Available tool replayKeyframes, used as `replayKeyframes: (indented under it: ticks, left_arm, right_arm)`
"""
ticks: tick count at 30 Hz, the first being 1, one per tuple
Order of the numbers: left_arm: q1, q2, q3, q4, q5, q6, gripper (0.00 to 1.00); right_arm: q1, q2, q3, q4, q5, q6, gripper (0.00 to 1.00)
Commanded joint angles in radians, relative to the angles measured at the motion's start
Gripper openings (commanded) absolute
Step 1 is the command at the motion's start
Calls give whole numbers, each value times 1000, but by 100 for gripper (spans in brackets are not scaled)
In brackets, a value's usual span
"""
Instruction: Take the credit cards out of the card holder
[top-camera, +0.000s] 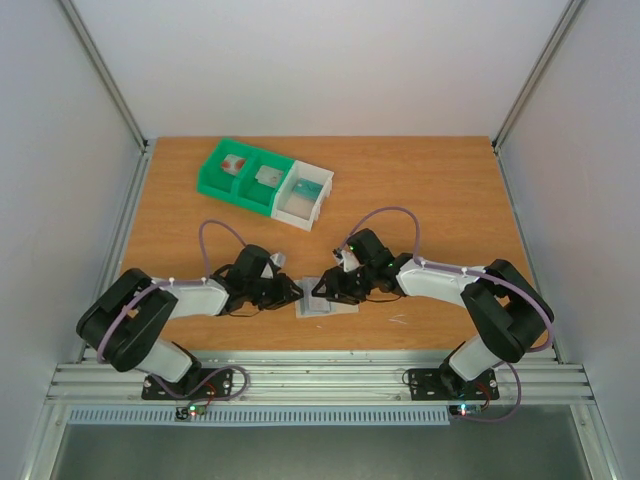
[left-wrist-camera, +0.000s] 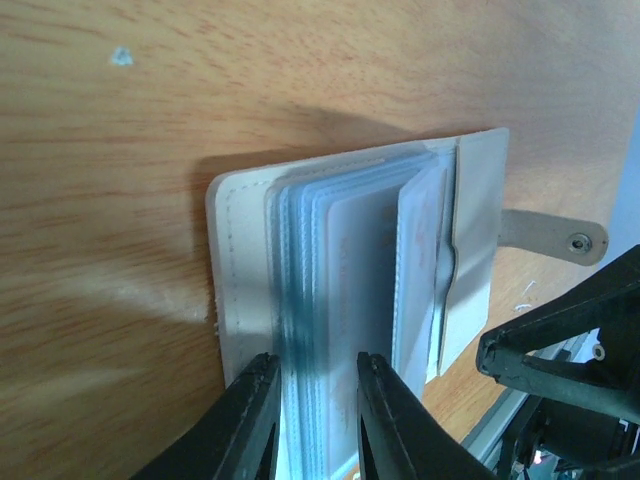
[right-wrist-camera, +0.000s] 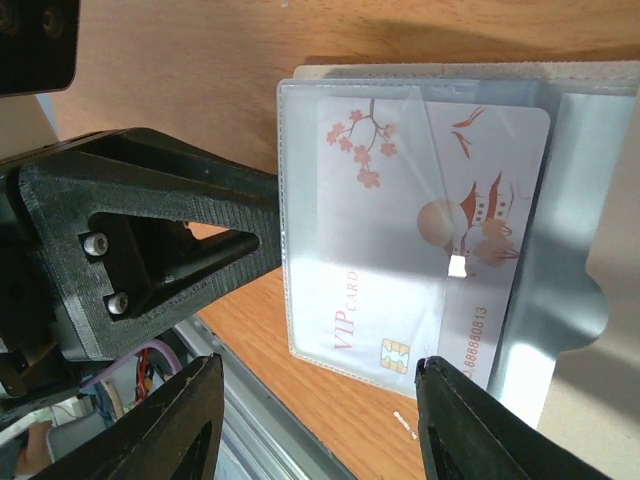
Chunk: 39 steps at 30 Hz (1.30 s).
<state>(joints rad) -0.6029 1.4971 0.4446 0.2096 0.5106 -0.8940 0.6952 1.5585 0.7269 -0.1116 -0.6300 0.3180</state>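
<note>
The card holder (top-camera: 330, 308) lies open on the table near the front edge, between both arms. In the left wrist view its pale cover (left-wrist-camera: 238, 270) lies flat, and my left gripper (left-wrist-camera: 318, 400) is partly open over the bluish stack of clear sleeves (left-wrist-camera: 350, 250) standing up from it. A snap tab (left-wrist-camera: 555, 235) sticks out at the right. A white credit card (right-wrist-camera: 440, 200) with red marks and "VIP CARD" print sits in a translucent sleeve (right-wrist-camera: 300, 220). My right gripper (right-wrist-camera: 320, 405) is open just below that sleeve's lower edge, one fingertip (right-wrist-camera: 450, 400) near the card's corner. No dark red card shows.
A green-and-white compartment tray (top-camera: 265, 180) with small items stands at the back left. The aluminium rail (top-camera: 320, 378) runs along the near table edge, close to the holder. The left gripper's black body (right-wrist-camera: 150, 250) fills the left of the right wrist view.
</note>
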Motion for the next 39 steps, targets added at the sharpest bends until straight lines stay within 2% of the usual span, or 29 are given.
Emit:
replayKeyframes:
  ticks: [1, 6, 11, 14, 18, 21, 25, 33, 39]
  left_arm:
    - [-8, -58, 13, -79, -32, 19, 23]
    - [-7, -144, 66, -224, -81, 56, 28]
    - [-8, -214, 127, -338, -94, 89, 29]
    - [-7, -220, 124, -285, -57, 71, 28]
    - [-9, -181, 109, -204, -13, 41, 17]
    - [-12, -137, 88, -131, 3, 28, 8]
    - [-14, -83, 58, -21, 27, -9, 2]
    - [-15, 14, 24, 92, 46, -33, 0]
    - [-15, 59, 10, 100, 28, -26, 1]
  right_arm:
    - [7, -4, 24, -12, 4, -17, 54]
    - [5, 0, 37, -70, 70, -46, 48]
    - [1, -6, 39, -90, 117, -66, 40]
    - [-6, 0, 40, -93, 135, -72, 34]
    - [-13, 10, 37, -84, 143, -68, 26]
    - [-14, 15, 37, -81, 148, -67, 25]
    - [-18, 21, 37, -83, 156, -72, 25]
    - [-40, 53, 38, -65, 147, -67, 24]
    - [-41, 65, 33, -44, 137, -66, 23]
